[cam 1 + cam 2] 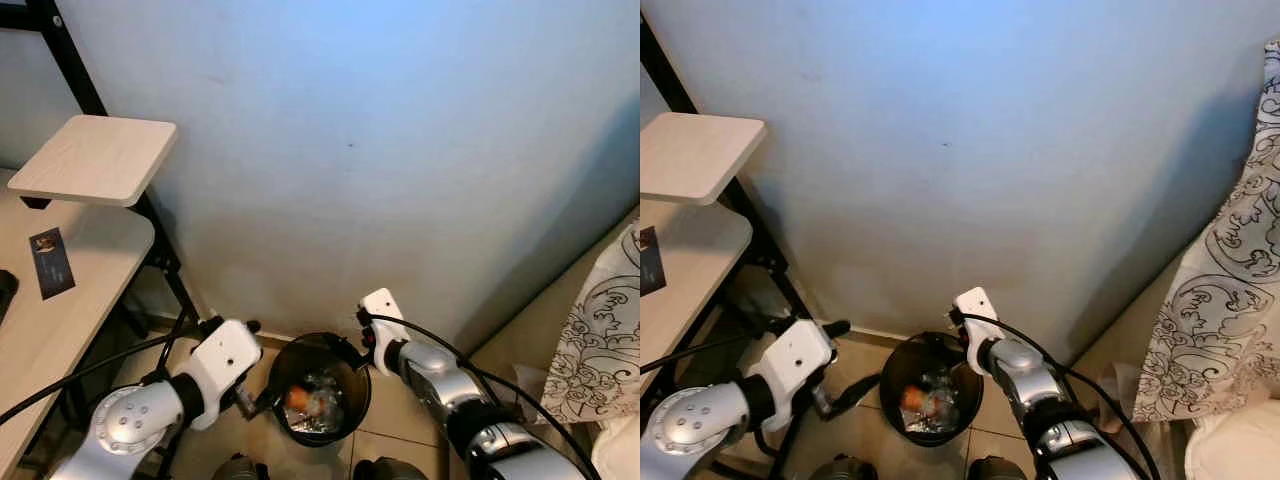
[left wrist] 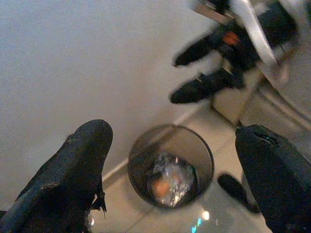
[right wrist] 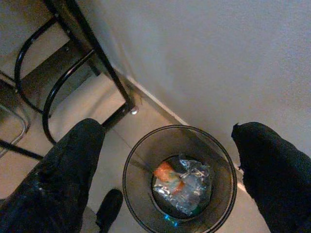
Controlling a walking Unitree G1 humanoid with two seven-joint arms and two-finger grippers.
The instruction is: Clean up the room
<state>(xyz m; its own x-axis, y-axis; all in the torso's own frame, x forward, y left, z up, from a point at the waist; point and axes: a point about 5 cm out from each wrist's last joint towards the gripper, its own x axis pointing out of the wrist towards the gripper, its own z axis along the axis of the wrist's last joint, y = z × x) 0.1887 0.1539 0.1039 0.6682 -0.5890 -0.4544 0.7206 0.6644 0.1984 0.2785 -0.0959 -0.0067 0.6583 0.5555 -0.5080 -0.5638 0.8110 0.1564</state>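
Left gripper (image 2: 170,165): fingers spread wide, nothing between them, poised above the bin (image 2: 171,165) on its desk side. In the head views its fingers are mostly hidden behind the white wrist housing; only dark tips show beside the bin rim.

Right gripper (image 3: 167,170): fingers likewise spread wide and empty, above the bin on the side away from the desk. In the head views the fingers are hidden behind the wrist block, just over the far rim. In the left wrist view the right gripper appears beyond the bin as two dark, blurred fingers.

Bin: round, black, standing on the tiled floor (image 1: 385,410) against the wall (image 1: 380,150), between the two arms. It holds crumpled clear wrapping (image 3: 189,187) and an orange piece (image 3: 164,171); what these items are cannot be made out.

Desk (image 1: 60,320): light wood on a black frame, beside the bin, cut off by the picture edge. A dark card (image 1: 51,262) lies on it and a raised shelf (image 1: 95,158) stands above it.

Patterned cloth (image 1: 605,330): on the opposite side of the bin, well apart, cut off at the edge.
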